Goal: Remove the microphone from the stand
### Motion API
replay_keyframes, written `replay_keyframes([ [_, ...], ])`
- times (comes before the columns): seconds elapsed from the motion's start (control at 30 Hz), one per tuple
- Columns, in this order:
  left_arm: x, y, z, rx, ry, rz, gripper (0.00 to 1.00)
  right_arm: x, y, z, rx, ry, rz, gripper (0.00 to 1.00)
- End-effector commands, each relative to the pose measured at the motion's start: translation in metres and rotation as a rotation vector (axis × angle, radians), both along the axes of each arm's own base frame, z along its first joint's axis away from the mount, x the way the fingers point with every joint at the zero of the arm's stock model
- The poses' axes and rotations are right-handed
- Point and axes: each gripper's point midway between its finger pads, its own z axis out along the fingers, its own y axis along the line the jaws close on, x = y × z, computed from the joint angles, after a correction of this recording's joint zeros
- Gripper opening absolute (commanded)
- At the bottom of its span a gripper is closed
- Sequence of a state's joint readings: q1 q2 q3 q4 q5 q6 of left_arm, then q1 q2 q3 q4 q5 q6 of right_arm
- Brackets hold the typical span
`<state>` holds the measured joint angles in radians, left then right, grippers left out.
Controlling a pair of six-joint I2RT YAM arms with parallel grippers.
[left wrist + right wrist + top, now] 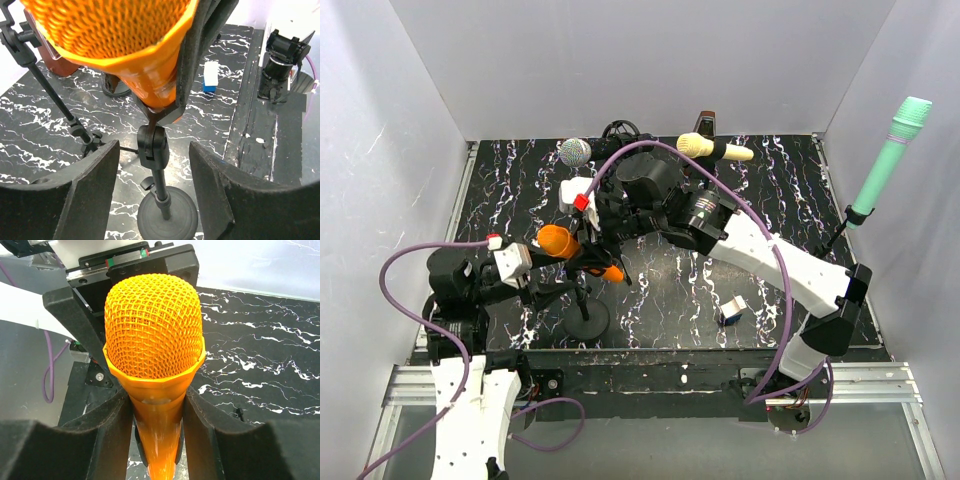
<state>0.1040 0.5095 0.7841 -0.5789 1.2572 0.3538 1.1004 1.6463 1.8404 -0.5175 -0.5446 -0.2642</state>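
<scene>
Orange microphone (558, 241) sits in the clip of its stand (587, 322), left of centre on the worktop (660, 290), head pointing left. My right tool (157, 412) is clamped on the handle just below the mesh head, one pad pressed on each side. My left tool (155, 165) is lower, fingers apart, straddling the stand's swivel joint under the clip. There's a gap on both sides, no contact. So the mic is between the right tool's pads and above the left tool's. Small blue-and-white box (732, 309) lies well apart to the right.
</scene>
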Motion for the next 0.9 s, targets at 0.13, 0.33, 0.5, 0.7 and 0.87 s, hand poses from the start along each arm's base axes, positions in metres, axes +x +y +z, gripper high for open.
replay_keyframes([
  [0.13,0.009,-0.004,0.013,-0.047,-0.035,-0.058,0.41,0.0,-0.006,0.009,0.023,-0.035,-0.019,0.09],
  [0.33,0.01,-0.006,-0.002,-0.051,-0.002,-0.082,0.26,0.005,-0.003,0.012,0.03,-0.048,-0.034,0.01],
  [0.5,0.01,-0.007,-0.012,-0.053,0.017,-0.086,0.06,0.007,-0.005,0.025,0.049,-0.069,-0.048,0.01],
  [0.7,0.016,-0.005,-0.025,-0.055,0.049,-0.05,0.0,0.019,-0.006,0.059,0.109,-0.095,-0.098,0.01],
  [0.87,0.019,-0.003,-0.031,-0.053,0.062,-0.029,0.0,0.015,-0.015,0.108,0.2,-0.099,-0.097,0.01],
])
